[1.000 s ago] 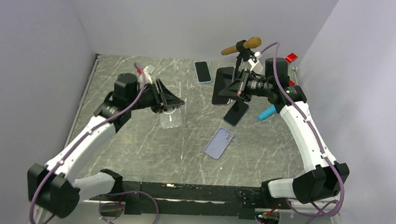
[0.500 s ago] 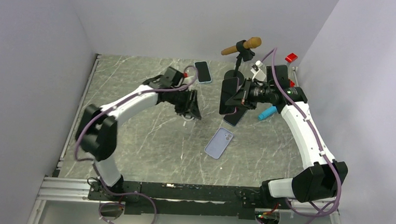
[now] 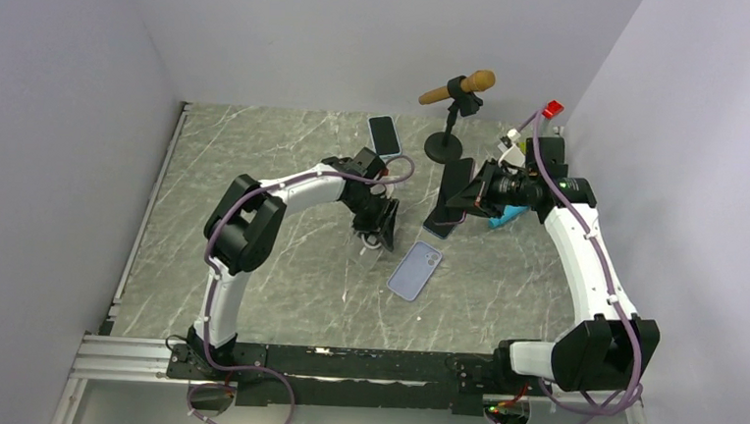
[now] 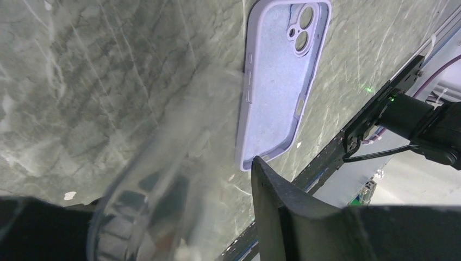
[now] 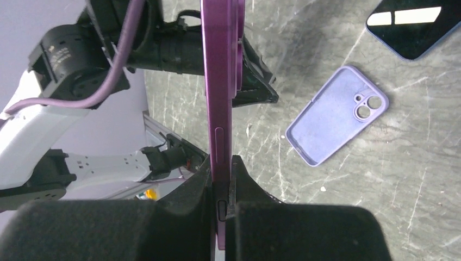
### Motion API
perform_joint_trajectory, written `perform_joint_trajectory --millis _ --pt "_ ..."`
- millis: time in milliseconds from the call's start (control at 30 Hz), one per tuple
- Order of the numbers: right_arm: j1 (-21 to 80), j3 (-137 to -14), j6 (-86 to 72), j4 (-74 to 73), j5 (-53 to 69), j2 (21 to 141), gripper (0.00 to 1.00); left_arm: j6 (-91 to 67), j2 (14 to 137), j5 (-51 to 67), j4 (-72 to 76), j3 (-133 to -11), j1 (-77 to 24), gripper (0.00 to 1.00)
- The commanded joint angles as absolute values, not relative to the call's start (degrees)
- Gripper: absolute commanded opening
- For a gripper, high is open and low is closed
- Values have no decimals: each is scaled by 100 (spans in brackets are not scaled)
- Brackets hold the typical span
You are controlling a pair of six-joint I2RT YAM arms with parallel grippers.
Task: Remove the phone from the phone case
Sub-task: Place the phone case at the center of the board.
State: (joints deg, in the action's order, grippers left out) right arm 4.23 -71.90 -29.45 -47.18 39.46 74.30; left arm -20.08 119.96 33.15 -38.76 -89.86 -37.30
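- A grey marbled worktop (image 3: 256, 165), walled on three sides by pale panels, with two robot arms reaching in from its near edge.
- The left arm bends far across towards the middle. Its tool (image 3: 382, 227) points down, close to the worktop.
- The right arm stretches along the right side, with its tool (image 5: 220, 163) raised above the worktop.
- A microphone (image 3: 457, 85) on a small stand is at the back, well apart from the work.
- A purple phone (image 5: 217, 81), the task's thing, is clamped tight by its lower end between the right tool's two fingers. It is seen edge-on with its side button showing. It is lifted off the worktop and appears bare. Holding it by the end probably keeps the rest of its body free.
- A lilac case (image 3: 415, 270) lies flat on the worktop between the two tools, hollow side up. It is empty.
- A clear case (image 4: 163, 174) sits between the left tool's fingers, being let go as the jaws open. The marble shows through it, so it looks empty. It seems to have been carried low so it can be set down beside the lilac case.
- A dark phone (image 5: 405, 24) lies screen up near the lilac case.
- A teal-rimmed phone (image 3: 384, 135) rests at the back.
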Motion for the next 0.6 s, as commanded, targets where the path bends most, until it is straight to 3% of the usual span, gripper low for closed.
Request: perform_joint_trajectory --millis 0,100,167,567 --pt "390 -6916 -2843 -4473 4174 7265 0 -1844 11989 3446 -3796 -9247 -3732 55" --pt "395 -6716 -2909 -4273 4206 7326 0 -1784 12037 3315 -3911 -9338 -3758 88" --pt "392 -6685 -2928 -4164 4244 7399 0 -1704 12020 3153 -4061 -9403 -3757 97" --pt "392 -6482 -3422 -3179 4231 8185 0 -1847 11130 2156 -4221 -9108 -3678 99"
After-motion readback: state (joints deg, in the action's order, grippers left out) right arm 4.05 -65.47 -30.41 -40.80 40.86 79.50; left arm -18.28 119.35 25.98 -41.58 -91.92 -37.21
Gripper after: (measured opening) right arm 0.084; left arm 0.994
